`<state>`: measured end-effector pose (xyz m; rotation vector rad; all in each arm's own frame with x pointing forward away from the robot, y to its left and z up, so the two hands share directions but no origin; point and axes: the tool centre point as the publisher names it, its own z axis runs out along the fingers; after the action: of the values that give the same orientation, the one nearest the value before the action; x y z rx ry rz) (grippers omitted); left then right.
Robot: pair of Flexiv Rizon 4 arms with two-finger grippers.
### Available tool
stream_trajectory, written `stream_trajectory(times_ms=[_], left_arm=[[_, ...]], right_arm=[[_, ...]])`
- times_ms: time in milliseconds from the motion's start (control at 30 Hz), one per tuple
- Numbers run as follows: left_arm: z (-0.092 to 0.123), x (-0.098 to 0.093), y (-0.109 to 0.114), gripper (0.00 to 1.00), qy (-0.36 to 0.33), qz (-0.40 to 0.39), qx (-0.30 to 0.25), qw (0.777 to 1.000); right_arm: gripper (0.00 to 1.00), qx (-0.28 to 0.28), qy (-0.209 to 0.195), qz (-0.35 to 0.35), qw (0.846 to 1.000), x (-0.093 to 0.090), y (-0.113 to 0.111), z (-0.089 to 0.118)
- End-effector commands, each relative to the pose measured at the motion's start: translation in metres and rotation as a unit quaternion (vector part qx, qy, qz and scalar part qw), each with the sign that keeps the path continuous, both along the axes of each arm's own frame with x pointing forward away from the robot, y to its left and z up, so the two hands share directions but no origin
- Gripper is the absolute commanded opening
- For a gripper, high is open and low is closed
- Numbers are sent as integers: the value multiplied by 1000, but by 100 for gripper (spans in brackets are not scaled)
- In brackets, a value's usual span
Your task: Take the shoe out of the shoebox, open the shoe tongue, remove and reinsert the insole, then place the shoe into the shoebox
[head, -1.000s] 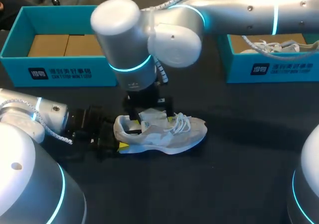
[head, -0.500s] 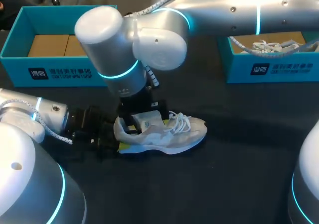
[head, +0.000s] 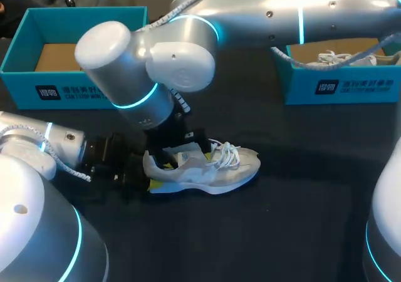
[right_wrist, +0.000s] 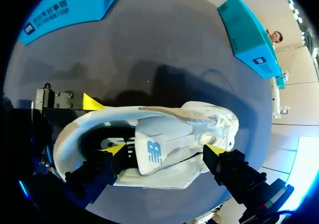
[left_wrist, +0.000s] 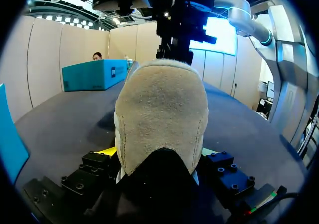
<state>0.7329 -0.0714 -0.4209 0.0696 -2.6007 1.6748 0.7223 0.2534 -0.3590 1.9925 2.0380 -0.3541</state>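
Note:
A pale grey-white shoe lies on its sole on the black table, toe to the right. My left gripper is at the heel, and the suede heel fills the space between its widely spread fingers, which press on both sides. One of its yellow tips lies against the shoe's side. My right gripper hangs over the shoe's mouth, open wide. The tongue stands between its fingers, one tip inside the opening, the other by the laces.
A teal shoebox with a cardboard insert stands at the back left. A second teal box at the back right holds another white shoe. My right arm's bulky wrist hangs over the table's middle.
My right arm has swung left and tilted, bringing its gripper down into the shoe's mouth around the tongue. The shoe and my left arm have stayed put.

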Motion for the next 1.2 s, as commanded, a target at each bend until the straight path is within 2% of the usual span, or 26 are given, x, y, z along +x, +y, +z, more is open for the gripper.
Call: stream_trajectory(times_ms=[33, 233, 567, 1200], left_arm=[[-4, 4, 1, 0, 0, 0, 2, 1000], [-4, 4, 1, 0, 0, 0, 2, 1000], [-4, 4, 1, 0, 0, 0, 2, 1000], [-4, 4, 1, 0, 0, 0, 2, 1000]], right_arm=[[100, -23, -33, -77, 996, -6, 3, -1], [100, -65, -21, -83, 994, -5, -2, -7], [100, -79, -23, -96, 992, -5, -9, -15], [100, -108, -32, -134, 984, -5, -34, 5]])
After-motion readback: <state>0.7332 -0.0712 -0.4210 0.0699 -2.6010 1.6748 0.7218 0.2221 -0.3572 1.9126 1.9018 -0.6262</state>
